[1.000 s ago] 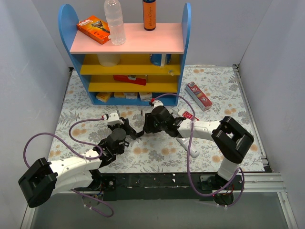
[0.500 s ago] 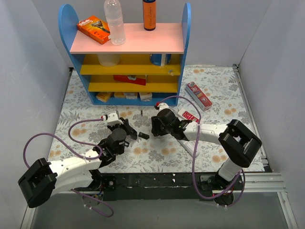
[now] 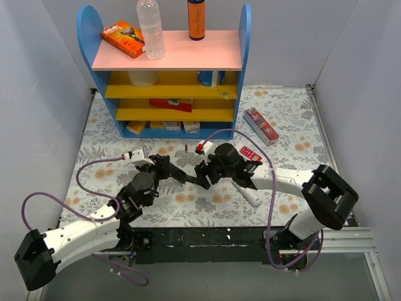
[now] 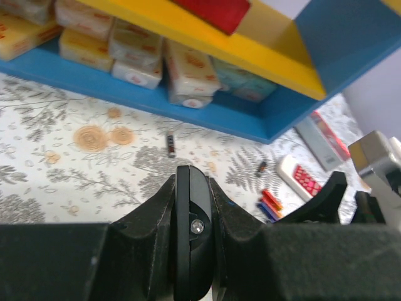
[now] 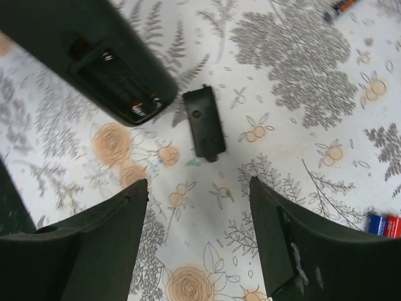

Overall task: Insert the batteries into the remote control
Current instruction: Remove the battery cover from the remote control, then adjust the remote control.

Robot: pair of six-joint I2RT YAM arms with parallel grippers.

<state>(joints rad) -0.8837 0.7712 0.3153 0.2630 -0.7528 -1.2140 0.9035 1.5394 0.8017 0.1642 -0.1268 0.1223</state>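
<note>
Left fingers clamp the black plastic remote control, presenting its open bay; right fingers, spread and empty, hover free to fetch small red-and-blue batteries.

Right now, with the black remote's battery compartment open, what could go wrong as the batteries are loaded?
1. The small black battery cover lies loose on the floral cloth below the open right gripper; a descent might knock it away.
2. The black remote is held only by the left gripper; pushing a cell in may twist it.
3. The thin red and blue batteries lie scattered and could roll if nudged.
</note>
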